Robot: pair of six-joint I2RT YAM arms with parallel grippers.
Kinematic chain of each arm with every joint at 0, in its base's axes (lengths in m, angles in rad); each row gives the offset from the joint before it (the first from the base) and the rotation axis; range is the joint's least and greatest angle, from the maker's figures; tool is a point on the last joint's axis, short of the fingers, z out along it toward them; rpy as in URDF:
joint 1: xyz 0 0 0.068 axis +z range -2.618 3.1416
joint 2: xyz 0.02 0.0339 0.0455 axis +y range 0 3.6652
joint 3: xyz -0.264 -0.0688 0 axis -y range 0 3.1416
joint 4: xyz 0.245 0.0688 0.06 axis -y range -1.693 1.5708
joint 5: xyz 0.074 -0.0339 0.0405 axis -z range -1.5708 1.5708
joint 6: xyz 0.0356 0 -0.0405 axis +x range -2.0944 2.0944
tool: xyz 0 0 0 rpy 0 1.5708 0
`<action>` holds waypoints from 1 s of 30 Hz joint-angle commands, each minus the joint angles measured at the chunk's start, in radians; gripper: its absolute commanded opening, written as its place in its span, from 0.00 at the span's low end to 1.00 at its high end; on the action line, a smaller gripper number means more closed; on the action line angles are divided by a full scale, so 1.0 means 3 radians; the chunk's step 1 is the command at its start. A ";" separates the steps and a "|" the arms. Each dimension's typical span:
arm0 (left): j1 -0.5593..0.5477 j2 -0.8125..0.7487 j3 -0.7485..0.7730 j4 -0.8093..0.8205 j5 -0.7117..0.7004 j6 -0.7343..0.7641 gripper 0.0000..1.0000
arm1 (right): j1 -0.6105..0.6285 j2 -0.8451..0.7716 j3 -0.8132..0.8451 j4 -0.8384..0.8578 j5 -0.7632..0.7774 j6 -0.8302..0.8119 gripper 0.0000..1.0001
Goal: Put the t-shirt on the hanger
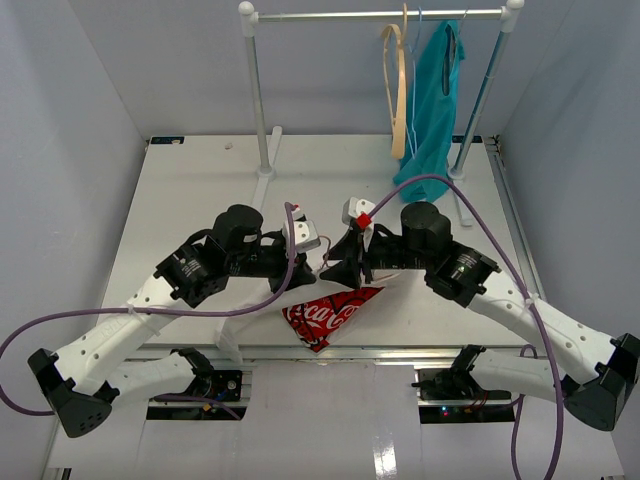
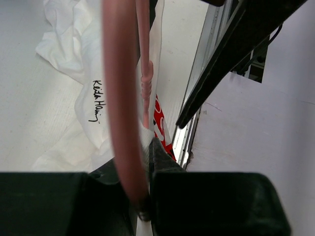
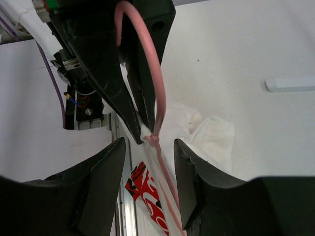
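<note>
The white t-shirt (image 1: 330, 312) with its red print lies crumpled at the table's front edge, between both arms. In the left wrist view my left gripper (image 2: 147, 164) is shut on the t-shirt's collar and the pink wire hanger (image 2: 120, 98) below its hook. The hanger's twisted neck runs down into the t-shirt (image 2: 74, 54). In the right wrist view my right gripper (image 3: 149, 143) is open, its fingers on either side of the hanger (image 3: 153, 98) neck without touching it. The t-shirt (image 3: 209, 132) bunches just behind. From above, the left gripper (image 1: 298, 272) and right gripper (image 1: 342, 266) nearly meet.
A clothes rack (image 1: 380, 15) stands at the back of the table, bearing a tan wooden hanger (image 1: 398, 90) and a teal garment (image 1: 432, 100). Its white foot (image 3: 290, 83) lies on the table. The table's metal front edge (image 2: 194, 123) runs right beside the t-shirt.
</note>
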State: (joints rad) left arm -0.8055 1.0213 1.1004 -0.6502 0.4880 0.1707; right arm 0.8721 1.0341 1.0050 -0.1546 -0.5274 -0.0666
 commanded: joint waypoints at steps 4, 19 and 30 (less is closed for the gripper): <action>-0.0007 -0.0030 0.0042 0.0154 0.0219 -0.0039 0.00 | 0.0054 0.0187 0.0041 0.0888 -0.0031 0.0192 0.45; -0.0005 -0.0135 0.0436 -0.0254 -0.0862 -0.0404 0.06 | -0.0093 -0.0341 -0.0038 0.0393 0.1011 0.0326 0.08; -0.0002 -0.0347 0.0446 -0.0228 -0.0895 -0.0457 0.12 | -0.0148 -0.0566 0.0176 -0.0044 0.1280 0.0240 0.08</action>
State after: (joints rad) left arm -0.8268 0.9636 1.1914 -0.6544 0.3427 0.0509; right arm 0.8553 0.8907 0.9999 -0.0501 -0.2484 0.0610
